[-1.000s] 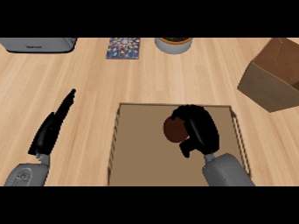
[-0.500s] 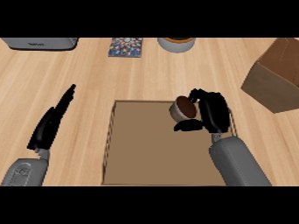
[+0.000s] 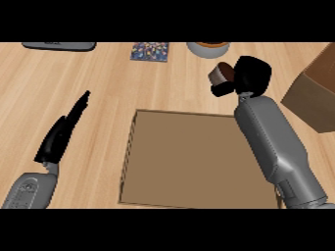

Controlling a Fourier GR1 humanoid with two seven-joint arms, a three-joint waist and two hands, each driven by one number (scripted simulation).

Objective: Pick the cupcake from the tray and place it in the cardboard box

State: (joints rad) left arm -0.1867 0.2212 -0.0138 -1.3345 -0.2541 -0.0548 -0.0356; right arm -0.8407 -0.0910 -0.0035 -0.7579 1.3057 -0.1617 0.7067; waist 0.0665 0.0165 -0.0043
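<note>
My right hand [image 3: 249,74] is shut on the brown cupcake [image 3: 220,74], whose pale wrapper and dark top show at the hand's left side. It holds the cupcake up beyond the far edge of the flat brown tray [image 3: 192,162], over the wooden counter. The open cardboard box [image 3: 328,90] stands to the right of that hand, a gap still between them. My left hand [image 3: 63,132] rests at the left of the tray with straight fingers pointing away, holding nothing.
Along the counter's far edge lie a grey flat device [image 3: 58,45], a colourful card [image 3: 150,51] and a grey bowl [image 3: 208,48] just behind the held cupcake. Bare wooden counter [image 3: 127,83] spreads between the tray and these.
My right hand has lifted the cupcake off the tray and carried it away from me and to the right, toward the box. The left hand has hardly moved.
</note>
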